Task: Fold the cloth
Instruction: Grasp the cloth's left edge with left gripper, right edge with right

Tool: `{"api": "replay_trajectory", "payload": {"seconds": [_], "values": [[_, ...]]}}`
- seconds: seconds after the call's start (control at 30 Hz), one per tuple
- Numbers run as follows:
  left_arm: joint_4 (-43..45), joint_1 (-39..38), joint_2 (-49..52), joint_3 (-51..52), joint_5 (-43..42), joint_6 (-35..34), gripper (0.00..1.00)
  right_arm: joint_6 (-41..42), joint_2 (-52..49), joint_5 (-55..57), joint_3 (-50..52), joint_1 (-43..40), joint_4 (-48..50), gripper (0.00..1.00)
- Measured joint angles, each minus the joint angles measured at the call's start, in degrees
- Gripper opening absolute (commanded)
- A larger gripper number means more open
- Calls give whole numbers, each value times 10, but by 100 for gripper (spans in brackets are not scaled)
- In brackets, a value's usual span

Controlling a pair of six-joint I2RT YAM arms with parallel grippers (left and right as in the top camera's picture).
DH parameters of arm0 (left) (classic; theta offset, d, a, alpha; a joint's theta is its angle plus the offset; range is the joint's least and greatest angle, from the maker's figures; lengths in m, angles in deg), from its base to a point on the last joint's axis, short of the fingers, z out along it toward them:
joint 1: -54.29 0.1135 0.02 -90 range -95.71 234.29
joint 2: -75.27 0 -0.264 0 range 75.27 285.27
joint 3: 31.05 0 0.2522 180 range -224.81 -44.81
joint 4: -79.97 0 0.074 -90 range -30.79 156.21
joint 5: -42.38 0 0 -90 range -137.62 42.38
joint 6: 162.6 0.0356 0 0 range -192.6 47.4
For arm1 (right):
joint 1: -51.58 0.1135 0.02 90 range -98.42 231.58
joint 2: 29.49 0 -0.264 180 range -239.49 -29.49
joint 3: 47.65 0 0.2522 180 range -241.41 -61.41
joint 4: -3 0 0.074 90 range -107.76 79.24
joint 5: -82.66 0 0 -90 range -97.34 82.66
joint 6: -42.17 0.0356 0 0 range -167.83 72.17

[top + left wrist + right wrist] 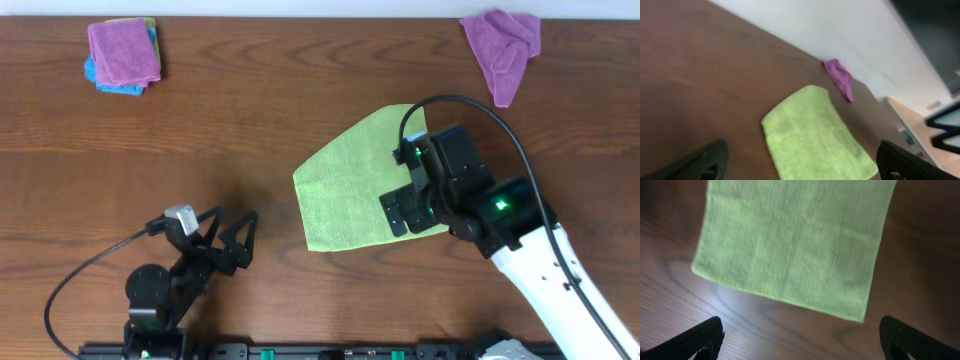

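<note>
Right gripper (801, 337) and left gripper (233, 222) gape empty over the brown wood table (250, 100); cloth (345, 190) lies flat, pale wall (840, 25) beyond

The cloth (345, 195) is lying flat and askew on the table (250, 110). The right pincer (402, 187) is reaching over its right side, jaws standing wide. The left pincer (235, 222), also spread, is sitting well apart from it. A folded purple cloth (123, 50) is resting on a blue cloth (115, 88) at far left. A crumpled purple cloth (505, 50) is lying at far right.
</note>
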Motion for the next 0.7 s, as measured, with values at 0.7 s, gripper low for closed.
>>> {"api": "replay_trajectory", "payload": {"seconds": [0.7], "values": [[53, -150, 650, -338, -47, 144, 95, -22, 55, -38, 18, -239, 14, 99]]}}
